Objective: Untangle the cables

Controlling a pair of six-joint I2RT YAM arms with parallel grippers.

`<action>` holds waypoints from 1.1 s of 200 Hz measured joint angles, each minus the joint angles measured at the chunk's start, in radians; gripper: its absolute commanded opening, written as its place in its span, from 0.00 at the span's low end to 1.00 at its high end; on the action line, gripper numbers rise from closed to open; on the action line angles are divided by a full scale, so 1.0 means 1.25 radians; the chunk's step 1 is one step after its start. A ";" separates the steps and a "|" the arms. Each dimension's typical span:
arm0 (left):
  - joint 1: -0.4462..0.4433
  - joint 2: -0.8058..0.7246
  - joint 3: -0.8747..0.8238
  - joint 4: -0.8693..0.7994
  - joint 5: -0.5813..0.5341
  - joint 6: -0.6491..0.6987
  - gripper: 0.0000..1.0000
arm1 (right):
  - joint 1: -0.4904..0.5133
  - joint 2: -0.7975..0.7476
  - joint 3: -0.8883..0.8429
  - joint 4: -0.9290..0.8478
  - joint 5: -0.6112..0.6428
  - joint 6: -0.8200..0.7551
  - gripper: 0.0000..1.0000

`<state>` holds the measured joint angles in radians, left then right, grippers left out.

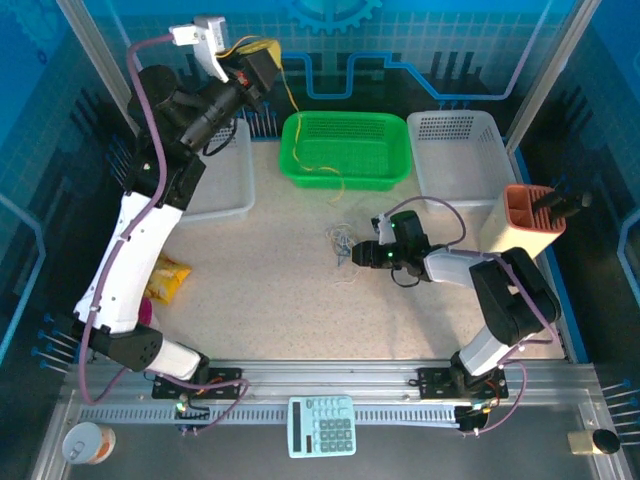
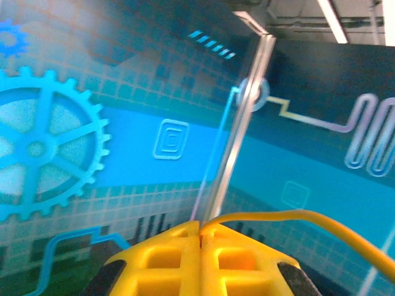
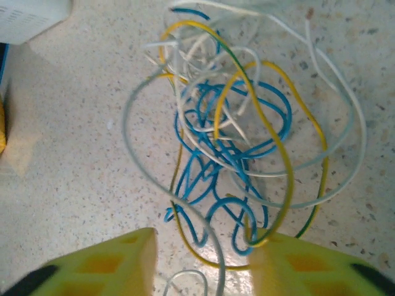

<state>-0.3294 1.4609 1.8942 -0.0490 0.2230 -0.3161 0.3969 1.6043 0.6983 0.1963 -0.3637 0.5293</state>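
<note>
1. Starting with the top external view, the left gripper (image 1: 258, 62) hangs high at about 11 o'clock, closed on a yellow cable (image 1: 291, 105). The cable drops toward 5 o'clock and trails across the green basket (image 1: 390, 150) at 12 o'clock. I judge the height is there to draw the strand's whole length clear, so that it can go into the basket alone.
2. In the same view, the tangle of cables (image 1: 340, 240) lies on the table (image 1: 270, 300) near the centre, at 6 o'clock from the basket. I cannot tell whether the lifted strand joins it. The right gripper (image 1: 352, 257) sits low, just at 4 o'clock from the tangle and pointing toward 9 o'clock. That looks like a stance for pinning the tangle or taking the next strand.
3. In the left wrist view, the left gripper (image 2: 200, 231) has its yellow fingers (image 2: 160, 259) pressed flat together with no gap. The yellow cable (image 2: 308, 214) comes out of their seam and arcs away toward 4 o'clock. The pinch is at the very tips.
4. In the right wrist view, the right gripper (image 3: 203, 265) stands wide, its fingers (image 3: 117, 265) spread along the 6 o'clock edge. The tangle of cables (image 3: 234, 142) lies ahead at 12 o'clock, with blue, yellow, white and grey strands looped through one another. A yellow-green loop reaches the finger at 5 o'clock, but I cannot tell if they touch. The wide stance suits closing on one outlying loop. The risk is catching several at once.
</note>
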 measured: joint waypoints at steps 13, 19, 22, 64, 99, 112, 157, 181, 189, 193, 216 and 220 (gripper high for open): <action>0.029 -0.009 -0.030 0.000 -0.010 0.002 0.00 | 0.000 -0.027 0.013 -0.024 0.007 -0.009 0.66; 0.044 -0.013 -0.045 0.000 -0.016 0.002 0.00 | 0.000 -0.040 0.017 -0.032 0.010 -0.012 0.70; 0.050 -0.014 -0.050 -0.001 -0.020 0.002 0.00 | 0.000 -0.046 0.020 -0.037 0.011 -0.020 0.72; 0.139 -0.023 -0.110 -0.003 -0.063 0.002 0.00 | 0.000 -0.125 0.038 -0.098 0.038 -0.053 0.84; 0.202 -0.023 -0.133 0.004 -0.100 0.002 0.00 | 0.000 -0.157 0.040 -0.143 0.061 -0.076 0.88; 0.223 -0.023 -0.150 0.011 -0.118 0.002 0.00 | 0.000 -0.165 0.040 -0.159 0.067 -0.084 0.89; 0.289 -0.006 -0.197 0.025 -0.164 0.004 0.00 | 0.000 -0.213 0.040 -0.205 0.104 -0.103 1.00; 0.314 0.015 -0.228 0.026 -0.170 0.004 0.00 | 0.000 -0.250 0.045 -0.234 0.155 -0.104 1.00; 0.319 0.024 -0.237 0.026 -0.170 0.004 0.00 | 0.000 -0.262 0.047 -0.242 0.177 -0.104 1.00; 0.322 0.030 -0.243 0.026 -0.170 0.004 0.00 | 0.000 -0.270 0.048 -0.248 0.189 -0.104 1.00; 0.331 0.058 -0.278 0.027 -0.170 0.004 0.00 | 0.000 -0.305 0.051 -0.269 0.249 -0.105 1.00; 0.332 0.063 -0.284 0.027 -0.170 0.004 0.00 | 0.000 -0.310 0.051 -0.273 0.255 -0.106 1.00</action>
<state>0.0856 1.5391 1.5391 -0.0147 0.0109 -0.3111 0.3965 1.2163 0.7624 -0.1455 -0.0444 0.3973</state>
